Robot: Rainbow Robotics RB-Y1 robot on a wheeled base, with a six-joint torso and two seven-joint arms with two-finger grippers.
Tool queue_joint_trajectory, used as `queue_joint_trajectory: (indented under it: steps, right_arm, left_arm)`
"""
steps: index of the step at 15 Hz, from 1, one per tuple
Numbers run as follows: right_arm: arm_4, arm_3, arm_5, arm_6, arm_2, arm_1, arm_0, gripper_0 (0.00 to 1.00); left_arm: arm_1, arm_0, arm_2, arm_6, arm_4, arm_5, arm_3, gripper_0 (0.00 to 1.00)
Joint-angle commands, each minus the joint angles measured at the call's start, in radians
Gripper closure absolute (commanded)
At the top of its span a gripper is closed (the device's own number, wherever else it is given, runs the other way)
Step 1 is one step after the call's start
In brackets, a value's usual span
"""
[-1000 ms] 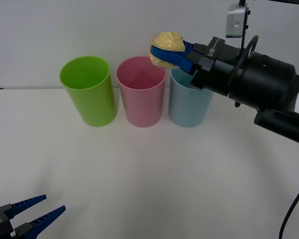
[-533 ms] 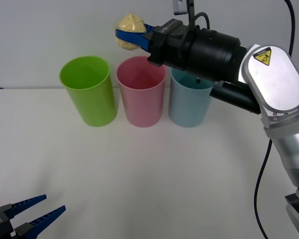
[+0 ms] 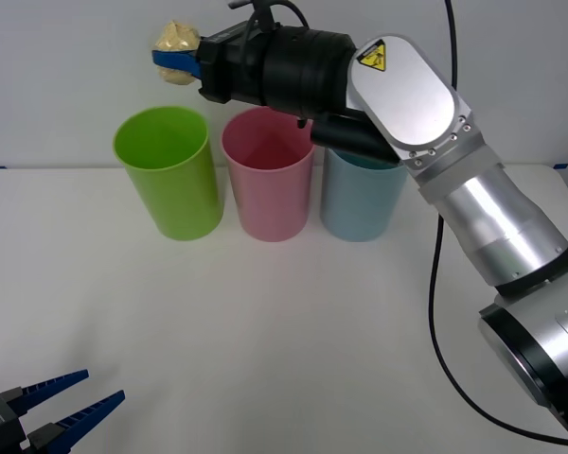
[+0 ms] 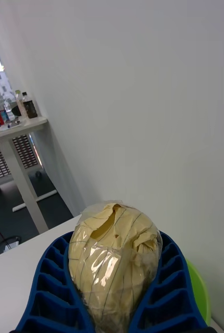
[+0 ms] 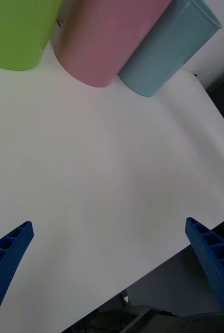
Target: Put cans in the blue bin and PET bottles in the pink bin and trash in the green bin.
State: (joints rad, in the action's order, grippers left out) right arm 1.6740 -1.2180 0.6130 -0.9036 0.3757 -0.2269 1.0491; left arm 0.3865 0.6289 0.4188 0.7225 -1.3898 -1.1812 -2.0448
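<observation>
Plain white wall, white tabletop point(image 3: 265, 322). Right tool point(image 3: 178, 55) grips the small pale yellow crumpled wrapper ball, the trash point(image 3: 176, 39), held above the tall lime green plastic bin point(image 3: 170, 175), beside pink bin point(image 3: 268, 180) and blue bin point(image 3: 360, 203). Trash looks light, soft, crushable; a mid-body pinch suits it. Left tool point(image 3: 62, 402) spread wide, parked low near tabletop edge.

green bin point(image 3: 167, 170): lime | pink bin point(image 3: 268, 175): pink | blue bin point(image 3: 360, 199): light blue | trash point(image 3: 177, 40): pale yellow (thin dark lines) | right gripper point(image 3: 175, 64) fingers: blue, ribbed | table point(image 3: 265, 331): white
</observation>
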Motion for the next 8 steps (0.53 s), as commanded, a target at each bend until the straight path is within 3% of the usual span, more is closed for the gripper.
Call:
queue_joint_trajectory:
  steps: [1, 8]
  right_arm:
    - [-0.002, 0.133, -0.061, -0.014, 0.075, 0.034, 0.097, 1.00]
    - [-0.004, 0.479, -0.179, -0.037, 0.209, 0.136, 0.316, 1.00]
  left_arm:
    - [0.000, 0.000, 0.000, 0.000, 0.000, 0.000, 0.000, 0.00]
    - [0.000, 0.000, 0.000, 0.000, 0.000, 0.000, 0.000, 0.00]
